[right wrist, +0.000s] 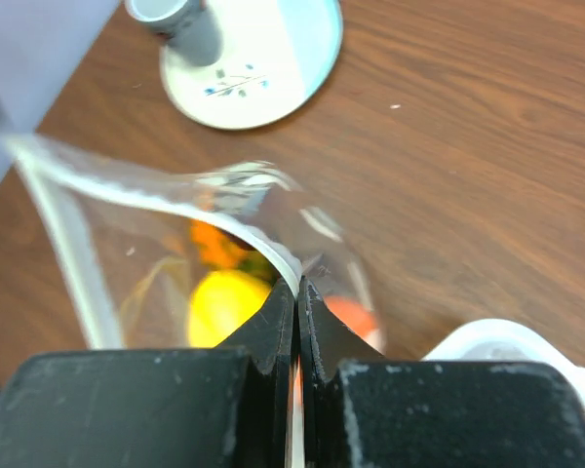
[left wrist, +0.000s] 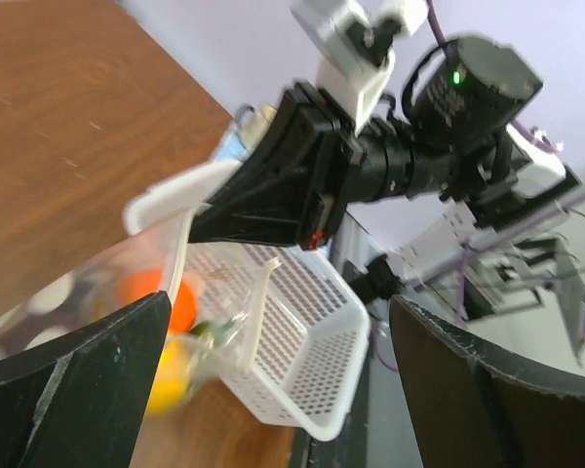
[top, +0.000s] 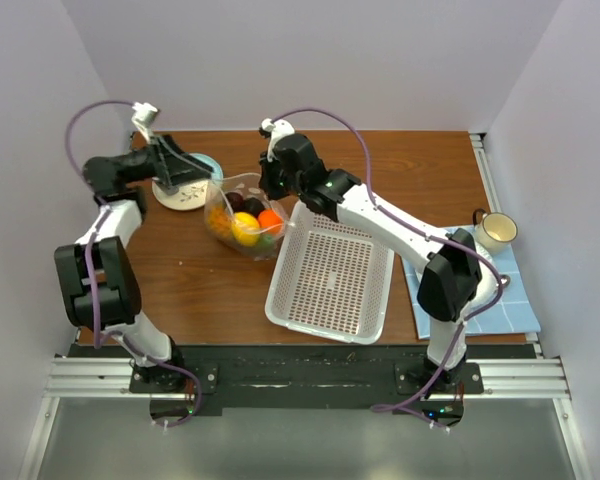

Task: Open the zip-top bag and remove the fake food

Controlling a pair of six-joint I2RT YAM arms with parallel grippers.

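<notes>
From above, the clear crinkly zip-top bag with white dots (top: 228,212) sits on the brown wooden table (top: 200,290), just left of the white perforated plastic basket (top: 330,275), mouth up and gaping. The plastic fake food (top: 248,228) is inside it: a yellow lemon, a round orange and a darker piece behind. The right gripper (top: 268,192) is down on the bag's basket-side rim, which looks like the anchor that holds the mouth open. The left gripper (top: 192,172) hovers at the bag's left rim, over a white saucer with a floral print (top: 180,198). On to the left wrist camera: its two dark fingers (left wrist: 88,380) are spread wide at either edge of the view with only air between them. Beyond them the right arm's black pincer nips the bag's top edge, with orange and yellow showing blurred through the plastic below. My read is that the free hand is ready to reach in or take the opposite lip. Now the right wrist camera: its fingers are pressed tight together on the thin plastic rim. The zip strip curves away to the left, and lemon and orange sit just beneath. So the bag is open, but none of the food is out yet, and a single thin pinch could slip if the bag is tugged.
</notes>
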